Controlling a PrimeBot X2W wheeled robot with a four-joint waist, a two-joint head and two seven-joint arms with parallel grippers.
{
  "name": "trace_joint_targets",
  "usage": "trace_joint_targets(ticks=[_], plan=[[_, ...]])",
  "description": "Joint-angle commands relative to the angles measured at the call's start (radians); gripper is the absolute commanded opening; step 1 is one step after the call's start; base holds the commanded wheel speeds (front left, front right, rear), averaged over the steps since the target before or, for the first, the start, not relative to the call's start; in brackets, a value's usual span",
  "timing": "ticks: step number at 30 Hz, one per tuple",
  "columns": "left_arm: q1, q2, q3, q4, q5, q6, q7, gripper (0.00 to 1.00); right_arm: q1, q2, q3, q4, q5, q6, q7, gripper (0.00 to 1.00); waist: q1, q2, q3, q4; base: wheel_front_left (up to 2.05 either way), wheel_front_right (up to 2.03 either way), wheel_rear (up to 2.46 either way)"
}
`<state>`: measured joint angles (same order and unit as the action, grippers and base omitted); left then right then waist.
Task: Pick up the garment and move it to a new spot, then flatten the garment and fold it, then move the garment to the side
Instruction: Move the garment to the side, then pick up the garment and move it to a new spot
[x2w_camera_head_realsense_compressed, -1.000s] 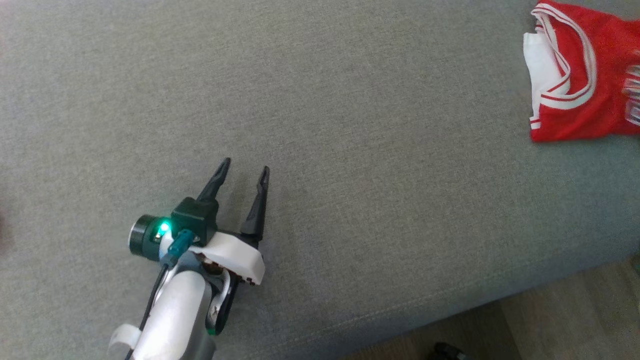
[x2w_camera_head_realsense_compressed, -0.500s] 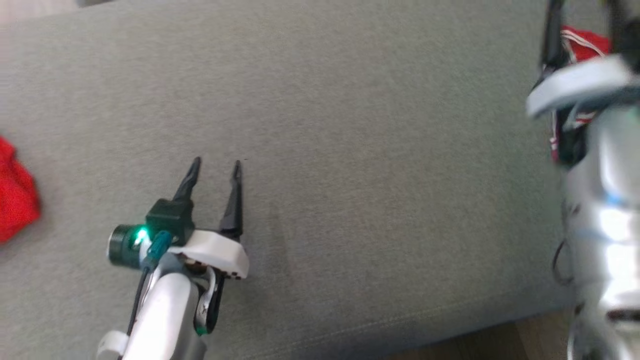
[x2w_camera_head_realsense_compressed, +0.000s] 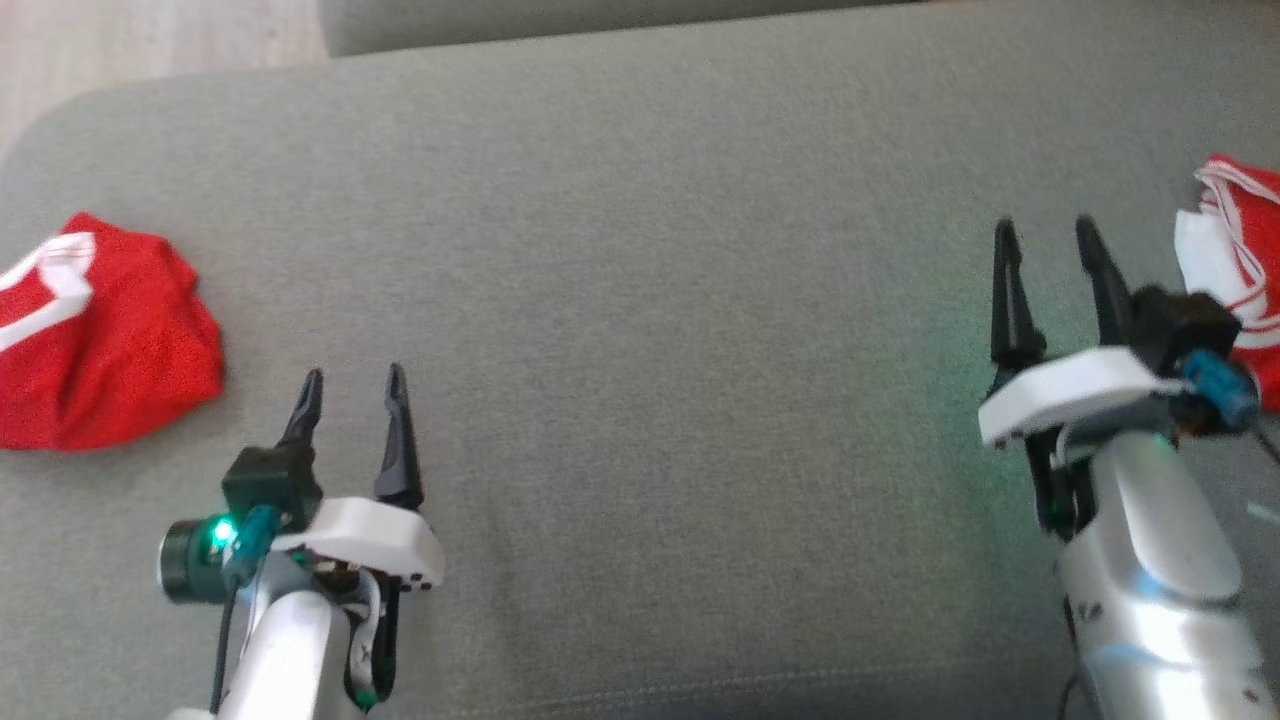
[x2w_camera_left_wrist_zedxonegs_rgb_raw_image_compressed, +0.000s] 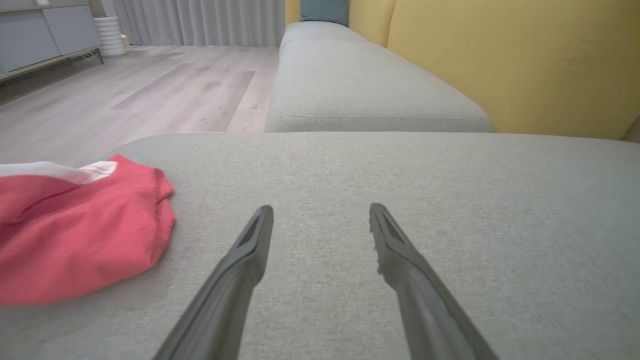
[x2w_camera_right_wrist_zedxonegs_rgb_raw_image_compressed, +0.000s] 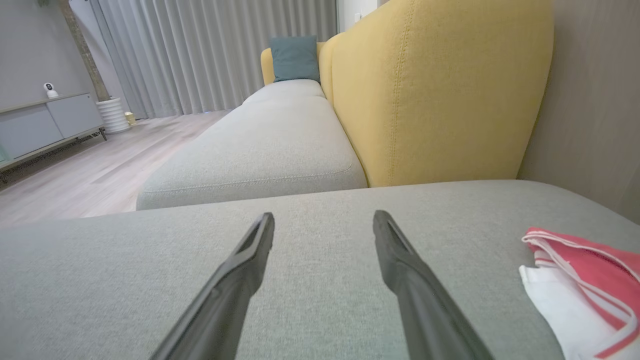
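The left gripper (x2w_camera_head_realsense_compressed: 354, 373), fingers spread and empty, is over the grey sofa cushion (x2w_camera_head_realsense_compressed: 650, 350) near the crumpled red garment (x2w_camera_head_realsense_compressed: 100, 340) at its left end — the right gripper (x2w_camera_head_realsense_compressed: 1044, 224), likewise released, is beside a red-and-white jersey (x2w_camera_head_realsense_compressed: 1235, 250).

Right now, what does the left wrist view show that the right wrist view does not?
Left wrist view, not the right: a crumpled red garment lying left of the open left gripper. Right wrist view, not the left: a red-and-white jersey lying right of the open right gripper. Both: the grey sofa seat, the yellow backrest, curtains and wooden floor.
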<state>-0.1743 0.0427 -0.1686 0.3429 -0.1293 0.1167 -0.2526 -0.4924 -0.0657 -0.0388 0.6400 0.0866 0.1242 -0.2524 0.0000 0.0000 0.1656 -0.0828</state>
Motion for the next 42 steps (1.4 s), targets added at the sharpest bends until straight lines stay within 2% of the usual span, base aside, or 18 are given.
trace_joint_targets(ticks=[1,18,32,37,42], plan=[[-0.012,0.008,0.050,-0.034,-0.001,0.007,-0.009,1.00,0.014,0.012,0.018,-0.036,0.006,0.007,-0.009,1.00,0.0000,0.0000,-0.031,0.028,0.00,0.00,0.00],[0.064,0.008,0.109,-0.013,0.003,0.005,-0.009,1.00,0.157,0.015,0.048,-0.051,0.076,0.007,-0.009,1.00,0.0000,0.0000,-0.136,0.046,0.00,0.00,0.00],[0.087,0.008,0.100,-0.006,-0.008,0.004,-0.009,1.00,0.198,0.015,0.070,-0.057,0.075,0.007,-0.009,1.00,0.0000,0.0000,-0.141,0.046,0.00,0.00,0.00],[0.072,0.008,0.100,-0.009,-0.008,0.002,-0.009,1.00,0.186,0.015,0.094,-0.062,0.082,0.007,-0.009,1.00,0.0000,0.0000,-0.124,0.084,0.00,0.00,0.00],[0.057,0.008,0.106,-0.017,-0.005,0.001,-0.009,1.00,0.175,0.015,0.119,-0.067,0.098,0.007,-0.009,1.00,0.0000,0.0000,-0.105,0.163,0.00,0.00,0.00]])
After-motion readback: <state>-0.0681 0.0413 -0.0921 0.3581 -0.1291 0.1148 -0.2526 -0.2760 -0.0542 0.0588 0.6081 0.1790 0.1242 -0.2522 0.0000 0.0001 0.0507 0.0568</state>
